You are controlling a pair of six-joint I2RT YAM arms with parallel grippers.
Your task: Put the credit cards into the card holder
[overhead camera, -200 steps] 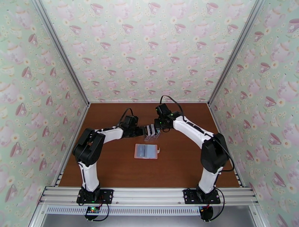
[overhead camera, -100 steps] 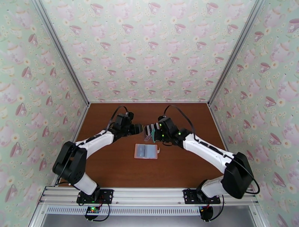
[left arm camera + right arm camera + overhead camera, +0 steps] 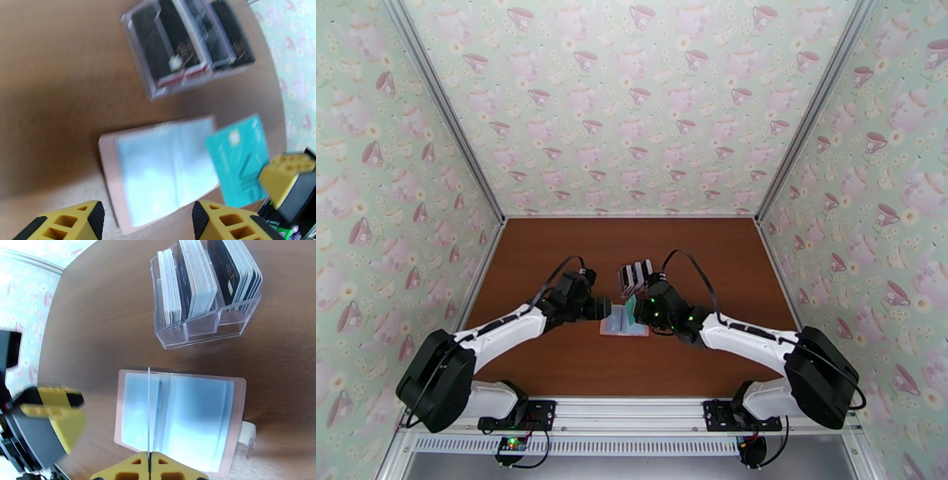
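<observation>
The card holder is a pink wallet lying open and flat on the table, its pale blue pockets facing up; it also shows from above and in the left wrist view. My right gripper is shut on a teal credit card, seen edge-on and held upright over the wallet's left half. My left gripper is open just left of the wallet, with nothing between its fingers. More credit cards stand in a rack behind the wallet.
A clear slotted plastic rack full of black and white cards stands just behind the wallet. The brown table is walled by teacup-patterned panels on three sides. Both arms reach low across its near half.
Both grippers have come down and toward the near edge, from the rack to the wallet. The right gripper now holds the teal card over the wallet.
</observation>
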